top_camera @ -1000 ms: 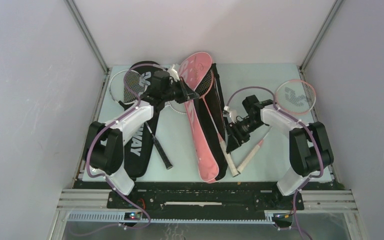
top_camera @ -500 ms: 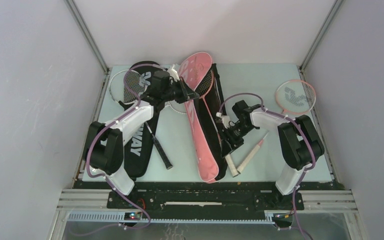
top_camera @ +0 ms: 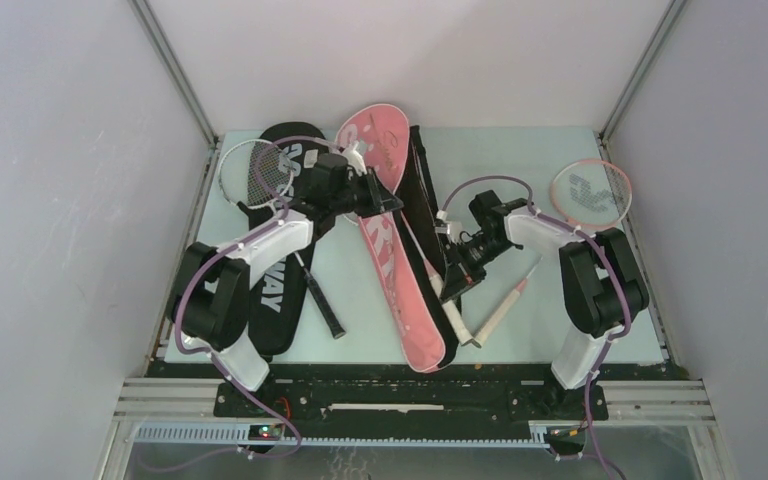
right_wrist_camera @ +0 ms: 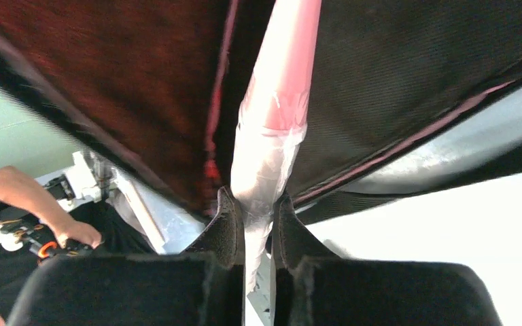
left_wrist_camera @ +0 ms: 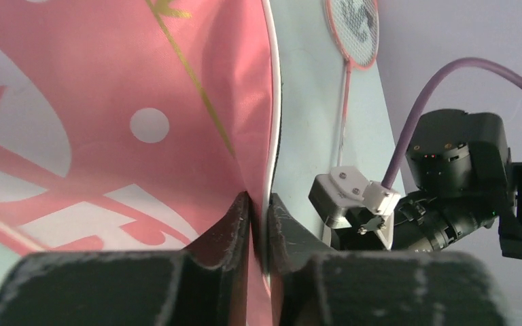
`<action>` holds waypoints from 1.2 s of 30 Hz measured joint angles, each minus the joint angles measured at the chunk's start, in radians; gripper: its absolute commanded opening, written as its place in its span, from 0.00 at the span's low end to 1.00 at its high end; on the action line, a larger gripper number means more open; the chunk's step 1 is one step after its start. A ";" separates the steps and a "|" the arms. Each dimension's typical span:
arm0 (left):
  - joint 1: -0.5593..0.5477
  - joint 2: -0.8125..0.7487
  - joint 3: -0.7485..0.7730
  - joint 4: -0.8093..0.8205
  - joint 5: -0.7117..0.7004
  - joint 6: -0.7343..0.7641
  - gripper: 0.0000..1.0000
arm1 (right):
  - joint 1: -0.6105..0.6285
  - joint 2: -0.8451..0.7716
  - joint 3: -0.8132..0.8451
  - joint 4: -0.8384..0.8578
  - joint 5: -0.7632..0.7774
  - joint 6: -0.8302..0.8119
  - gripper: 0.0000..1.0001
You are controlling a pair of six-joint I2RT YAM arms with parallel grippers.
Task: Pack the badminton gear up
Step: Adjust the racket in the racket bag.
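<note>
Over the last second the pink SPORT cover (top_camera: 392,270) has swung its top leftward, drawn by the left gripper (top_camera: 388,203). From the left wrist, its jaws are pressed together on the cover's piped edge. From the right wrist, the right gripper (right_wrist_camera: 255,204) pinches the wrapped racket handle (right_wrist_camera: 276,102), whose long axis runs straight ahead into the cover.

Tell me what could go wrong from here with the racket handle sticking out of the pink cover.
One: the left end effector pinches only the thin edge of the pink cover, so the fabric may slip free if pulled. Two: the right end effector grips the racket handle over loose plastic wrap, so it might slide or twist. Three: a second racket lies beside that arm and could get knocked.
</note>
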State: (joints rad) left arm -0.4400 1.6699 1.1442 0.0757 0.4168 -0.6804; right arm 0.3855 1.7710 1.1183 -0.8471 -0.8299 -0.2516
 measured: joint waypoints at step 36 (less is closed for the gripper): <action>-0.333 -0.089 0.159 -0.780 0.355 1.636 0.80 | -0.032 0.087 0.020 0.096 -0.200 0.040 0.00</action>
State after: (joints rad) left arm -0.7734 1.5810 1.3037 -0.7040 0.7719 0.9554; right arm 0.3531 1.8576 1.1385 -0.7513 -1.0294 -0.2115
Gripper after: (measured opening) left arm 0.815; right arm 0.095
